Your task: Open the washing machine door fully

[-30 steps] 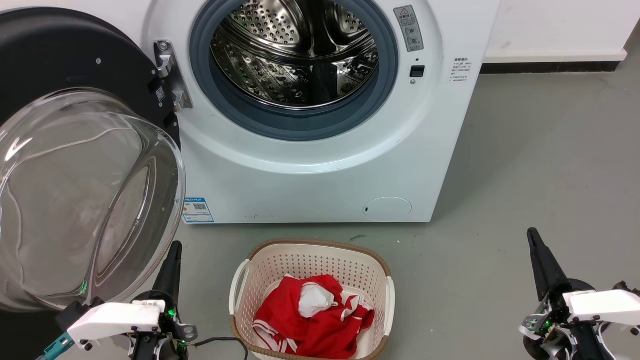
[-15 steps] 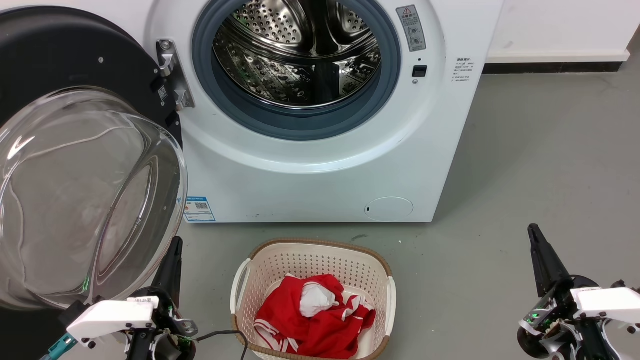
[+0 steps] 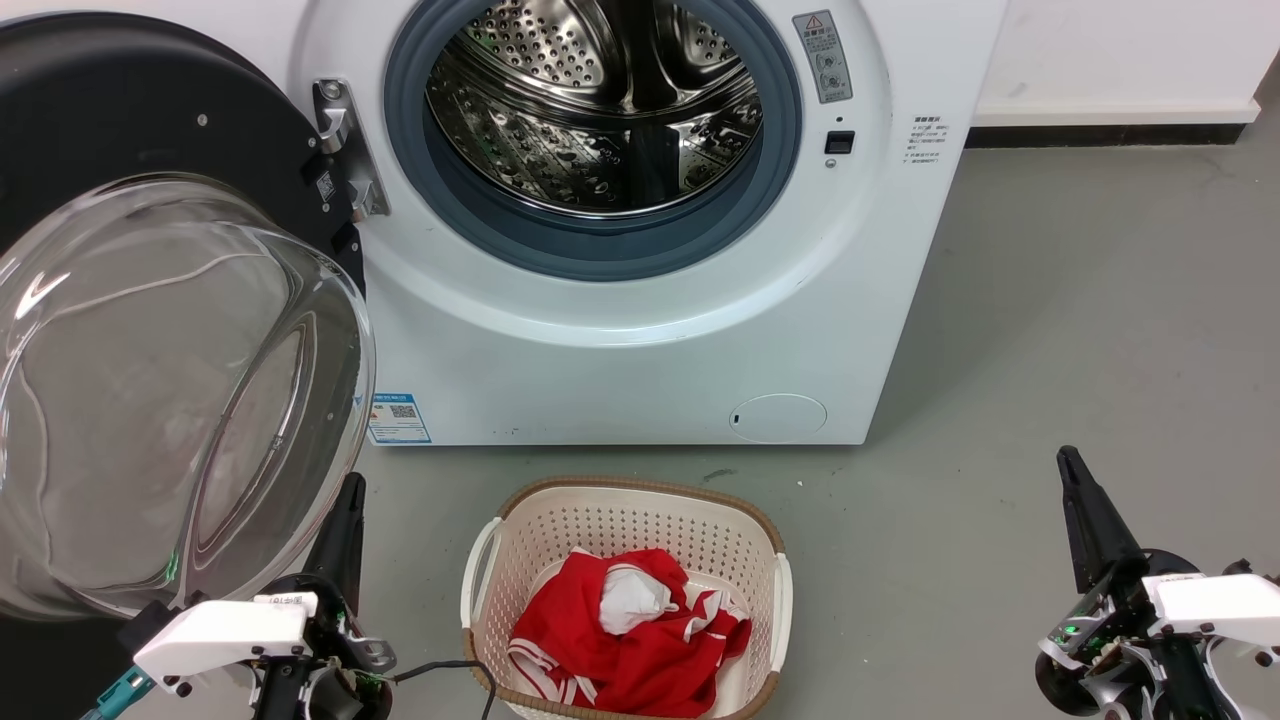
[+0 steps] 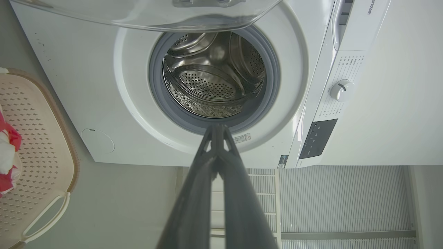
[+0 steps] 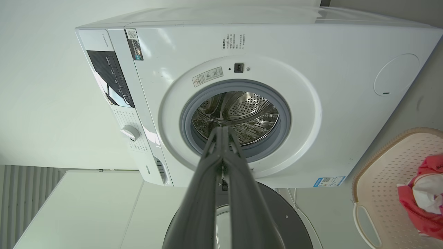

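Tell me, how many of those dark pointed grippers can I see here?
2. The left gripper is at the lower left of the head view, beside the open washing machine door; the right gripper is at the lower right, above the grey floor. Both are shut.

Washer body (image 3: 640, 360): white front-loader standing on a grey floor (image 3: 1050, 300). Perforated steel drum (image 3: 590, 110) is exposed and looks empty, with a grey rubber ring (image 3: 600, 250) around the opening. Black latch socket (image 3: 839, 142) sits right of the ring, with a grey warning label (image 3: 825, 57) above it. Small round white flap (image 3: 778, 417) at lower right of the front, blue QR sticker (image 3: 398, 418) at lower left. Left wrist view shows a white dial (image 4: 342, 90) and dark display panel (image 4: 317, 138) on the top fascia. Cream perforated basket (image 3: 640, 487) with a brown rim sits on the floor just in front of the washer. Inside it, a crumpled red garment (image 3: 620, 650) with white trim and a white piece (image 3: 630, 597) bunched on top. Dark skirting (image 3: 1100, 133) runs along the white wall at right.
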Motion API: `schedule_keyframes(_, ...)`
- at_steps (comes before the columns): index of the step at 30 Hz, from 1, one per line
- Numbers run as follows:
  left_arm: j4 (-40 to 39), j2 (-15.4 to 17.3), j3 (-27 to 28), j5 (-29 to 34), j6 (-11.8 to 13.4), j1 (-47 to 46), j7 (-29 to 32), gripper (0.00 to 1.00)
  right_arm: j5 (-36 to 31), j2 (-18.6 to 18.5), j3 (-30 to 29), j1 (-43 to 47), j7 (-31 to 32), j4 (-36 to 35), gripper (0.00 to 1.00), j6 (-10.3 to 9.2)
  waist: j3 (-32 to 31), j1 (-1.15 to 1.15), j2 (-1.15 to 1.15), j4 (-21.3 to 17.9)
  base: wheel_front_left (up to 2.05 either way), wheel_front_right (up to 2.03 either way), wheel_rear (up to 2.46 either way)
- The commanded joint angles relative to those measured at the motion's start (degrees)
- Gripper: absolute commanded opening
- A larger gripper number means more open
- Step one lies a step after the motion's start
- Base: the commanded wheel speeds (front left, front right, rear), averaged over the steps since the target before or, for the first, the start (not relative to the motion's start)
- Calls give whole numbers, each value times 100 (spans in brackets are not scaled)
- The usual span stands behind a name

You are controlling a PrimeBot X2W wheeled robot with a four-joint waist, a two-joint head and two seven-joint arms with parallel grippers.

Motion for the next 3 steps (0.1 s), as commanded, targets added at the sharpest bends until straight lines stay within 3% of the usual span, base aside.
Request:
schedule_keyframes(1,1,5,19,-9,-21,-45,16,0,-6,9,-16,-54,22,10,0,0,0,0,0,0,0,0,0)
schedule_keyframes(3,1,5,18,-9,-20,-45,15,0,-11,11,-18,-54,25,10,0,0,0,0,0,0,0,0,0)
